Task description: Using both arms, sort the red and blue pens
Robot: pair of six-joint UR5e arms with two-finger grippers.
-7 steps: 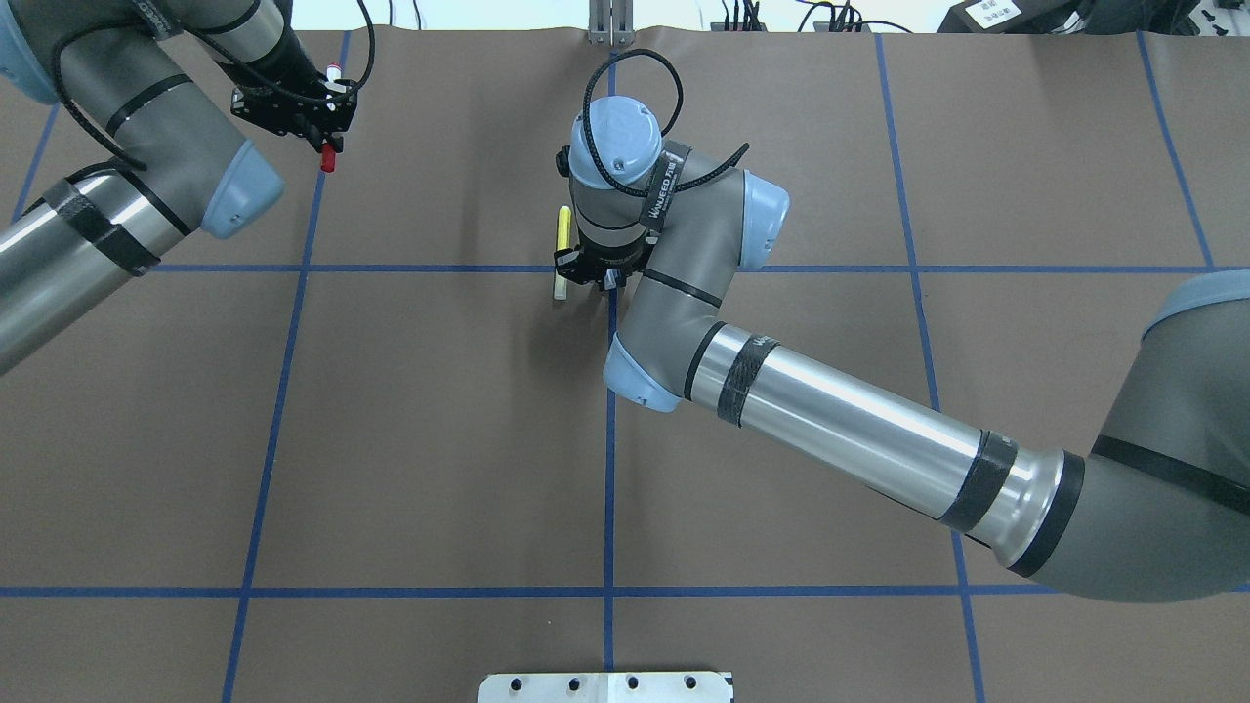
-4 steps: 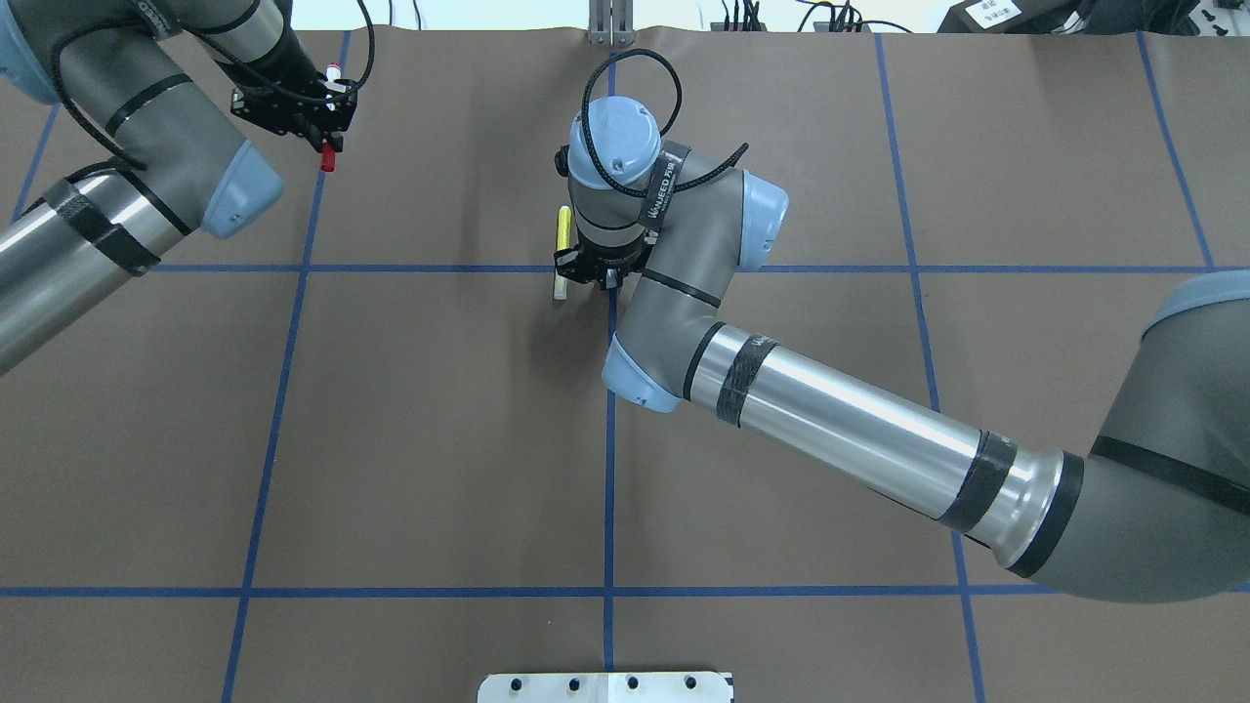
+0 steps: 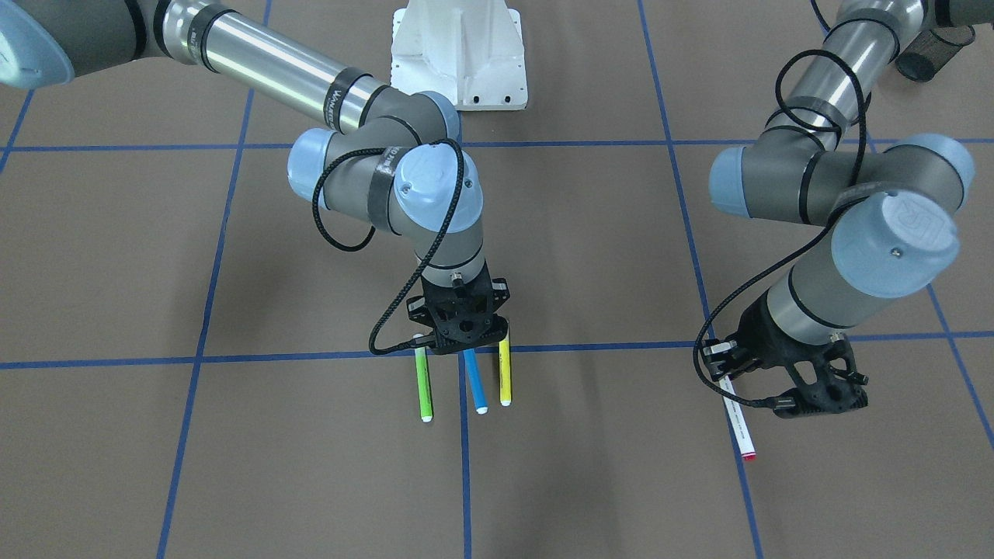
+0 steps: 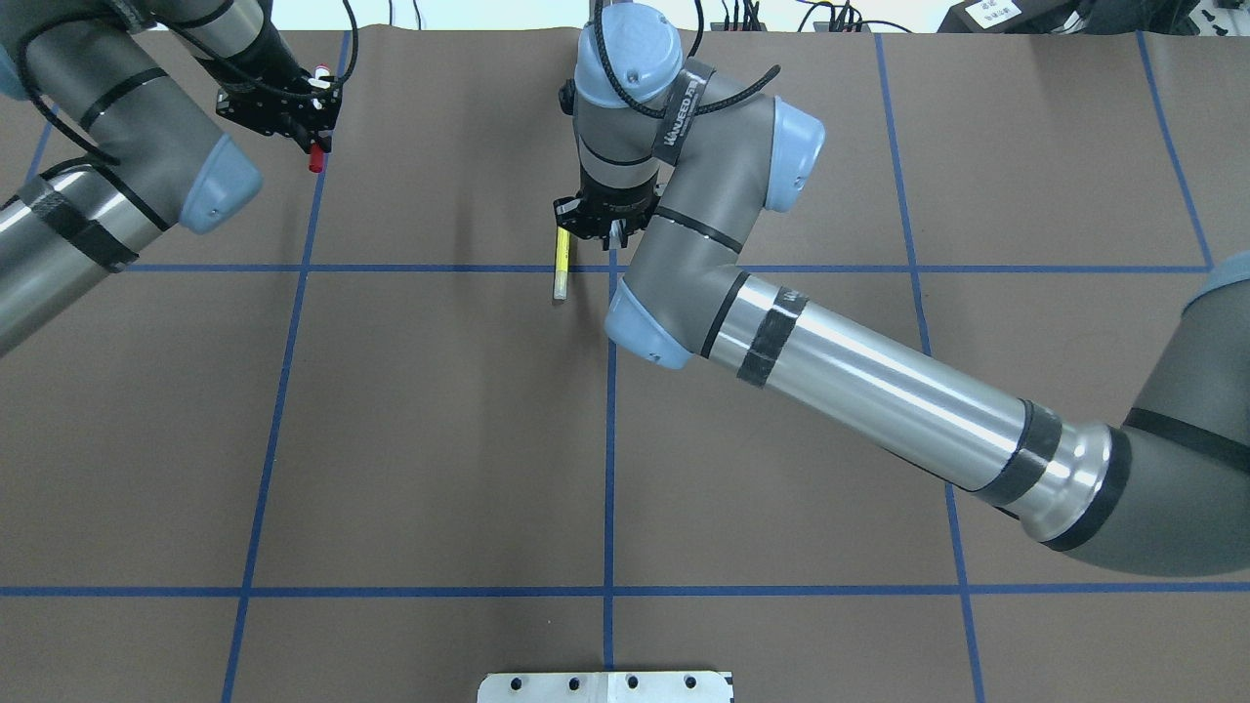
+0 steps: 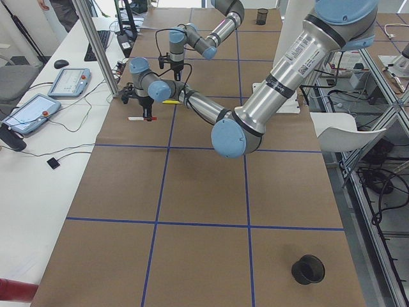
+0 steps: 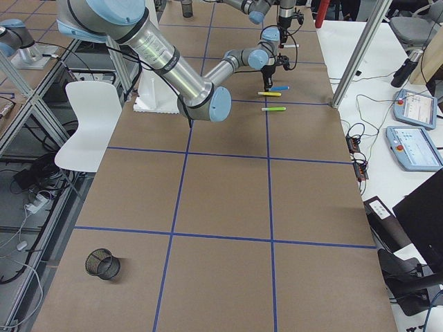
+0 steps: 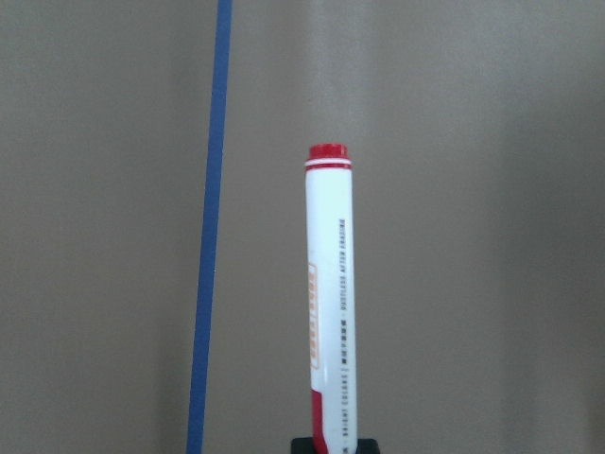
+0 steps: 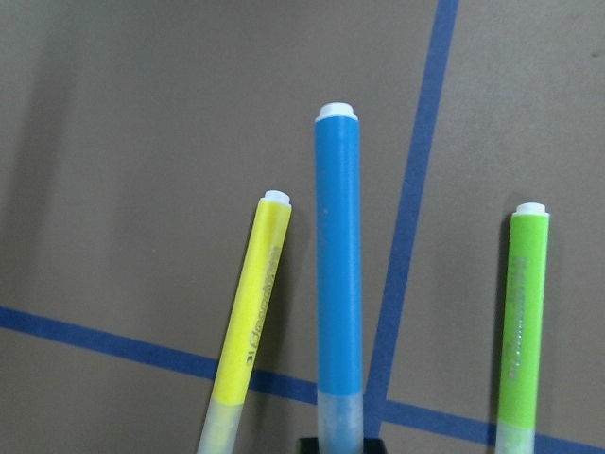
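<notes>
The blue pen [image 8: 337,274] juts straight out from my right gripper [image 3: 468,348], which is shut on its grey cap end. In the right wrist view it looms larger than the markers beside it, so it hangs above the table. My wrist hides it in the overhead view, where the right gripper [image 4: 594,230] is near the centre line at the back. The red pen [image 7: 329,303], white-barrelled with a red end, is held level in my left gripper [image 3: 724,363], which is shut on it. The same red pen [image 4: 315,161] pokes out below the left gripper [image 4: 309,132] at the far left.
A green marker [image 3: 423,380] and a yellow marker [image 3: 505,376] lie on the brown mat on either side of the blue pen. Black mesh cups [image 6: 102,263] [image 5: 308,269] stand near the table's two ends. The white robot base [image 3: 460,54] sits at the near edge.
My right gripper has risen with the blue pen, uncovering more of the yellow marker. The left gripper has drifted slightly farther left and back with the red pen.
</notes>
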